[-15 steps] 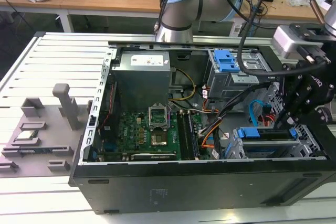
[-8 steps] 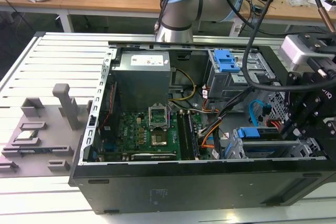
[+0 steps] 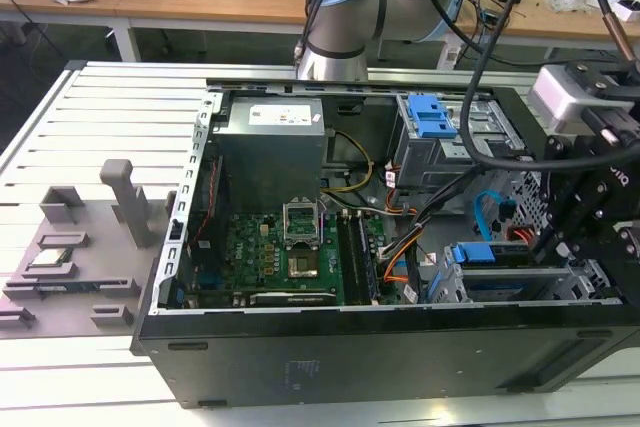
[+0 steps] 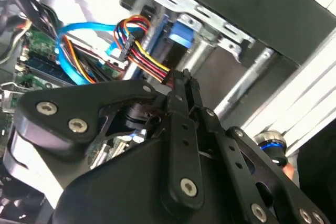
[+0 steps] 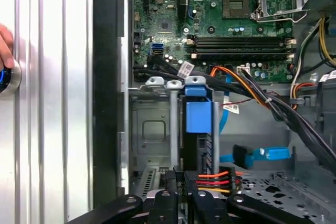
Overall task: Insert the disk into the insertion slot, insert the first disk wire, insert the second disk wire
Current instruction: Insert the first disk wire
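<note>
Nearest us, the tool (image 5: pixel 184 174) has its fingers drawn together. We judge them clamped on the plug of the first disk wire (image 5: pixel 216 180), the orange, red, yellow and black bundle, right at the near end of the disk (image 5: pixel 198 116). We cannot tell whether that plug is seated in the disk's socket. The disk itself stands on edge in the insertion slot (image 5: pixel 152 129), with its blue carrier tab at the disk's far end, so we count the first step as done. Just beside the disk, on the side away from the slot's grey wall, a blue cable lies loose and apart from the disk. We take it for the second disk wire (image 5: pixel 262 153), and we judge that step undone. Beyond the disk's far end lies the motherboard (image 5: pixel 210 9).
</note>
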{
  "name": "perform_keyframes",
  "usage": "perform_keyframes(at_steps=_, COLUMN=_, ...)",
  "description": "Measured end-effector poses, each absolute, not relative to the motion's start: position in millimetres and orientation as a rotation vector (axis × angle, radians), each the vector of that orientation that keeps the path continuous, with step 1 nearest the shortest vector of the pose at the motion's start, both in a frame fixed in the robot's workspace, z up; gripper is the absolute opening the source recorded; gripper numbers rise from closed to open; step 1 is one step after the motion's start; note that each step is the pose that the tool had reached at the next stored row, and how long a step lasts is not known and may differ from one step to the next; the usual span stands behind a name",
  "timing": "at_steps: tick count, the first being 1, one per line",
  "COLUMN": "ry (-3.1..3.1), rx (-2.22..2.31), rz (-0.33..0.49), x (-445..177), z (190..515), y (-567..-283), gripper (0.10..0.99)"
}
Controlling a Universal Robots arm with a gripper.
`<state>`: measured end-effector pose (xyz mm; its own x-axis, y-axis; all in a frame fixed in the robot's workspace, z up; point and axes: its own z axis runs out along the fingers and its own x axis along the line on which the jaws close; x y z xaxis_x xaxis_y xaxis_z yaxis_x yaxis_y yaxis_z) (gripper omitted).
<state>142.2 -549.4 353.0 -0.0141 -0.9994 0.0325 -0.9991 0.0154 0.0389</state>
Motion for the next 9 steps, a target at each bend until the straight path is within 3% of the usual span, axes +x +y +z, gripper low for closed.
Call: perform_keyframes(at_steps=9, ry=-2.202, rx=2.170, rz=-0.008, x=143.1, z=351.7, y=-539.6, gripper=0.169)
